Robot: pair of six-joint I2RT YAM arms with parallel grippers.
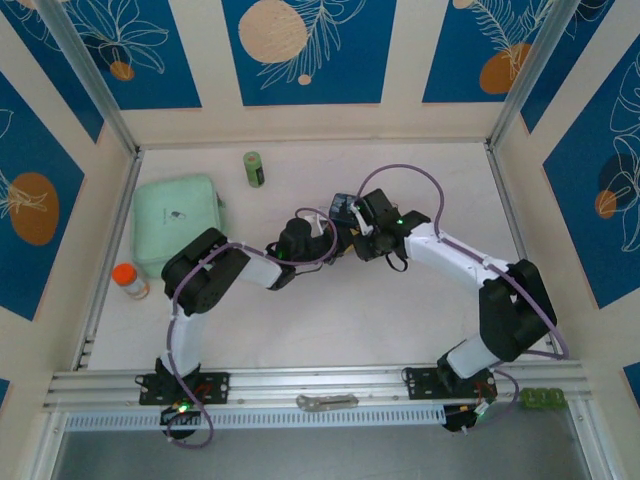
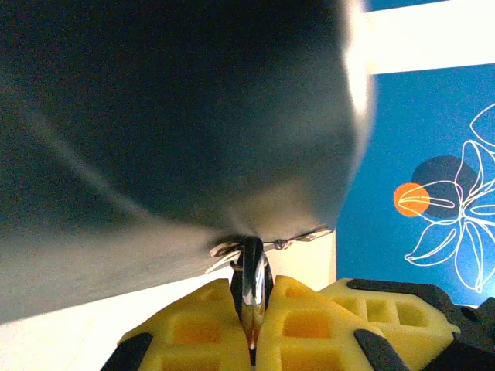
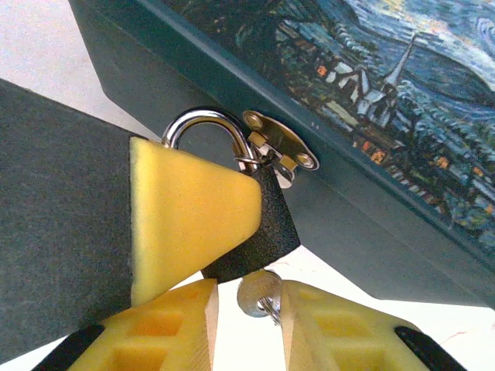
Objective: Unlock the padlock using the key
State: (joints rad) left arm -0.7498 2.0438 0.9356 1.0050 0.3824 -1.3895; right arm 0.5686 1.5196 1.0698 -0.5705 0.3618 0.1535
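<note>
- The tin (image 3: 402,100) is a dark rectangular box with a glossy painted lid showing a starry night over a village. A small silvery hasp (image 3: 280,147) sits on its front wall.
- The padlock (image 3: 203,113) hangs from that hasp, and its thin polished shackle forms a bright arch.
- The left hand (image 2: 252,309) has ribbed yellow foam fingers pressed together on the padlock's body. Its own camera shows the body edge-on as a thin metal strip.
- The right wrist view shows one of the left hand's wedge-shaped pads (image 3: 186,209) covering the padlock's body.
- The right hand (image 3: 249,309) has its fingers apart. The key (image 3: 252,294), with its dull grey round head, sits between them just below the padlock, with a gap on one side.
- From above, both arms bend at the elbow and reach inward, meeting at the tin in the middle of the pale worktop (image 1: 330,310).
</note>
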